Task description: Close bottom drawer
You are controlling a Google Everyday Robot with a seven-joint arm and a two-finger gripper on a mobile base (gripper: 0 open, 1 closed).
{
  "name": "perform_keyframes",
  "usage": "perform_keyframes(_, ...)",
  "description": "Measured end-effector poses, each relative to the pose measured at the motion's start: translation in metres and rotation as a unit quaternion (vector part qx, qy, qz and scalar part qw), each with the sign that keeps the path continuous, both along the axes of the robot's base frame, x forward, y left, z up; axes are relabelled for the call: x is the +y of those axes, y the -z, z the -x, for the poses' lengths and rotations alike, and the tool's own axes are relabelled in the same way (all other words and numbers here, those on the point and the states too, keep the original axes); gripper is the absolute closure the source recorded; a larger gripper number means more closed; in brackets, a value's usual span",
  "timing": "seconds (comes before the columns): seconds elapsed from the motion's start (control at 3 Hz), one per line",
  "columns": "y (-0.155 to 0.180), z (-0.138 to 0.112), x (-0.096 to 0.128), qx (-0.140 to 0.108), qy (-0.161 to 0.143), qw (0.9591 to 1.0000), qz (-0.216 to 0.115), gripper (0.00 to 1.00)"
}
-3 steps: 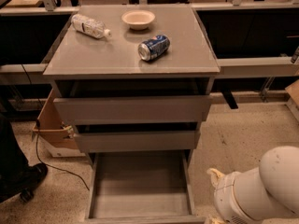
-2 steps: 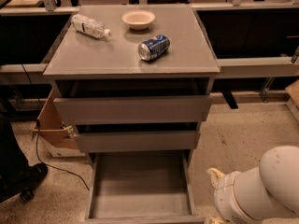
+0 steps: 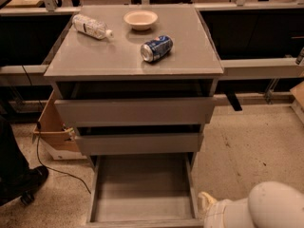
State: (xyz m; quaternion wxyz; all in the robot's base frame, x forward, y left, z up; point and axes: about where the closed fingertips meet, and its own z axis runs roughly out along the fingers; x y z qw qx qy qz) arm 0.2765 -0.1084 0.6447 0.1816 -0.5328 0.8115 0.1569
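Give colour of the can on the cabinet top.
Blue can, silver end; camera view. Gripper low right, beside the open bottom drawer.

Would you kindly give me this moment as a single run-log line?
task: close bottom drawer | bottom drawer: pulled out, empty | arm: lower right of frame, beside drawer | gripper: in view

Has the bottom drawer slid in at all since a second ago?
No. The bottom drawer juts out as far from the middle drawer as before. The gripper sits by its front corner, lower right in view.
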Motion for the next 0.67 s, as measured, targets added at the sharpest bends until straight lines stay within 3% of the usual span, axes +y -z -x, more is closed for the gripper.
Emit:
perform_keyframes(0.33, 0.061, 0.017, 0.03, 0.009, -0.025, 0.9992, -0.029, 0.0)
perform_keyframes(0.67, 0.114, -0.002, 0.046, -0.009, -0.039, 0.9979, -0.051, 0.0)
